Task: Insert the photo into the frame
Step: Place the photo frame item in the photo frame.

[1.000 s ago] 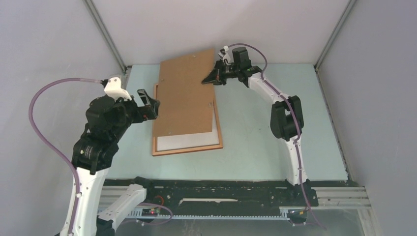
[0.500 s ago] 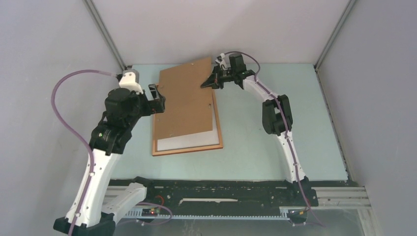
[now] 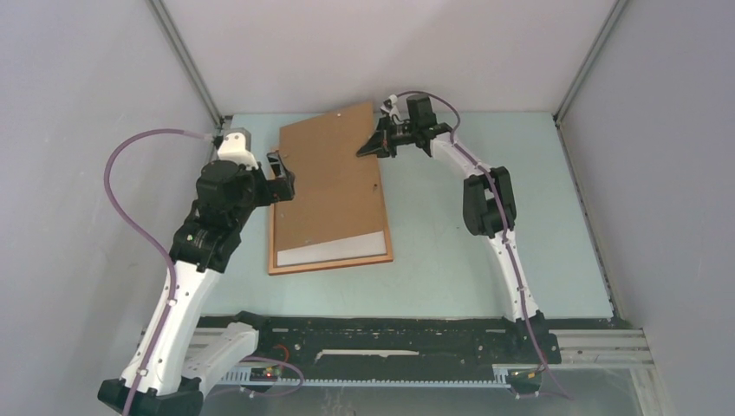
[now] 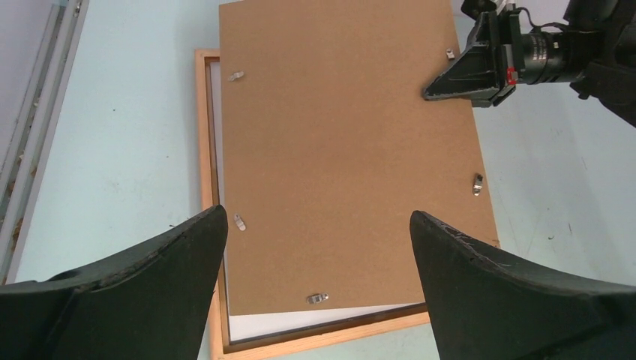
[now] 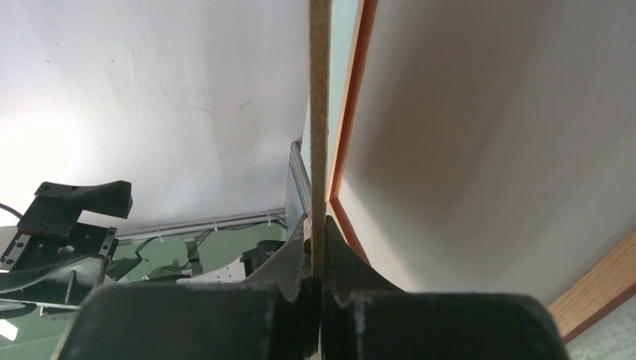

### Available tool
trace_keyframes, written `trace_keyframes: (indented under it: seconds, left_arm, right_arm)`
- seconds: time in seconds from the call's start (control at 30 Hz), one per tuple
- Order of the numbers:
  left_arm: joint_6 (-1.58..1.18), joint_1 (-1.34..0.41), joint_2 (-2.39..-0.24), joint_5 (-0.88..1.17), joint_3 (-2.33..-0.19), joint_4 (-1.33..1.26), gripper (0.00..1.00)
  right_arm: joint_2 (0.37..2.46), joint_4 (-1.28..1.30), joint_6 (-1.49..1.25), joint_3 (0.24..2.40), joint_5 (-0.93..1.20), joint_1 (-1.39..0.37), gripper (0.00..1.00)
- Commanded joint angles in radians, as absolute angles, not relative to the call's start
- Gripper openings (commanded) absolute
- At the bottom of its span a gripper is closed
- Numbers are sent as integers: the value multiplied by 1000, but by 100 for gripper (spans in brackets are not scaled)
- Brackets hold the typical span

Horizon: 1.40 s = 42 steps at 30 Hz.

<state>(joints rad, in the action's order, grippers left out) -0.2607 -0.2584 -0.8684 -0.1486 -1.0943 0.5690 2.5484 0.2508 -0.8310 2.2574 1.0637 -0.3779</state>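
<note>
Grey walls close in a pale blue-green table (image 3: pixel 451 243), and the frame (image 3: pixel 329 263) lies flat on it left of centre, its long sides running near to far. A brown board (image 3: pixel 334 182) covers most of the frame, leaving a strip of white sheet (image 3: pixel 334 250) bare at the near end; I cannot tell whether that sheet is the photo. My right arm reaches far and bends back leftward, and my right gripper (image 3: pixel 364 151) is clamped tight on the board's far right edge (image 5: pixel 319 112), holding that end up off the frame. My left arm rises from the near left, wrist turned right, and my left gripper (image 4: pixel 316 217) hangs over the board's left side with its fingers (image 4: pixel 187 247) spread wide, holding nothing.
</note>
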Motion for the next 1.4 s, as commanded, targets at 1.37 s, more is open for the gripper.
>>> trace_keyframes:
  seconds: [1.37]
  left_arm:
    - [-459, -64, -1027, 7, -1032, 492, 100]
  right_arm:
    - [2583, 81, -913, 2200, 1171, -439, 0]
